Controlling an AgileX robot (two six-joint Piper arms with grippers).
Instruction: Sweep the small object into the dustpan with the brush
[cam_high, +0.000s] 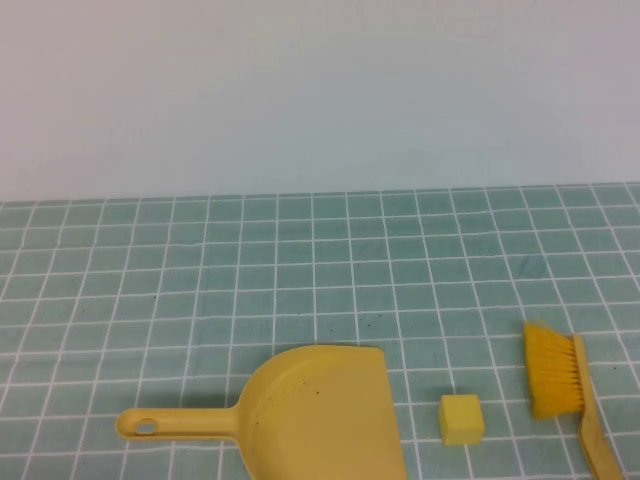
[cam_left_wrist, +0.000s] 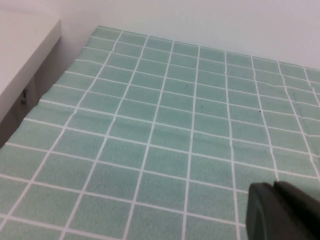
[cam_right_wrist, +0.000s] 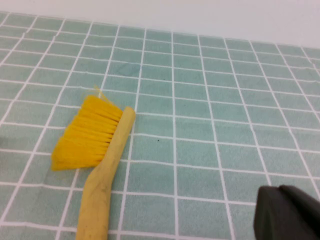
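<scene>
Lying flat on the green tiled cloth (cam_high: 300, 260): dustpan (cam_high: 320, 410) near centre, brush (cam_high: 560, 385) near right, small cube (cam_high: 462, 419) sitting between, touching neither; left gripper (cam_left_wrist: 282, 212) and right gripper (cam_right_wrist: 287, 215) hovering, both shut on nothing

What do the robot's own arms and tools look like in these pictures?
Little shows. The high view has no arm. The left tool appears only as a dark, matte, blocky corner above the green grid cloth. The right tool looks alike, near the yellow brush. No cables or markings are visible.
</scene>
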